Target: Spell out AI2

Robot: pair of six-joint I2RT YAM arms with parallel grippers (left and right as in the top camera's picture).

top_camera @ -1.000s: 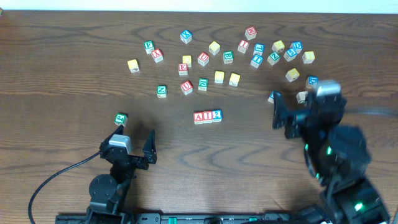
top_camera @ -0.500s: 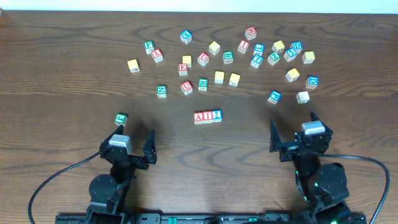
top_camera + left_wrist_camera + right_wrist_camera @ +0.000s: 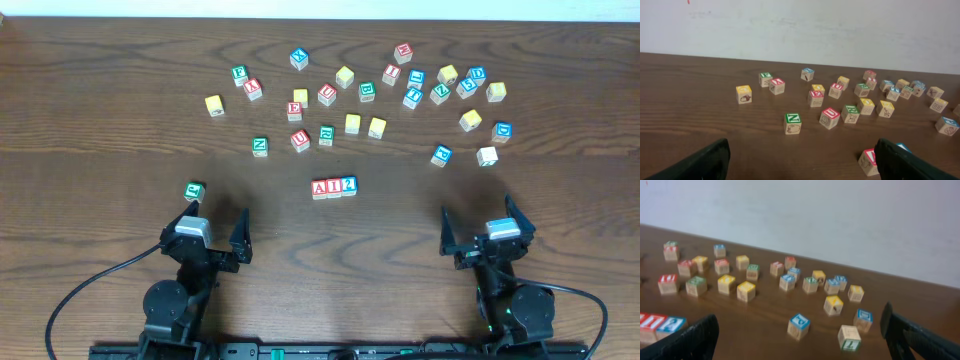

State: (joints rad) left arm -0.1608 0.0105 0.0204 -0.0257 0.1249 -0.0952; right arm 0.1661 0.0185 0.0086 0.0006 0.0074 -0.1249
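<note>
The red "A" cube, red "I" cube and blue "2" cube stand touching in one row at the middle of the desk, reading AI2. The loose cubes are scattered beyond them toward the far edge. The left pincer and right pincer sit near the front edge, either side of the row and well apart from it, each with fingers spread and holding nothing; a green-printed cube lies just beyond the left pincer.
</note>
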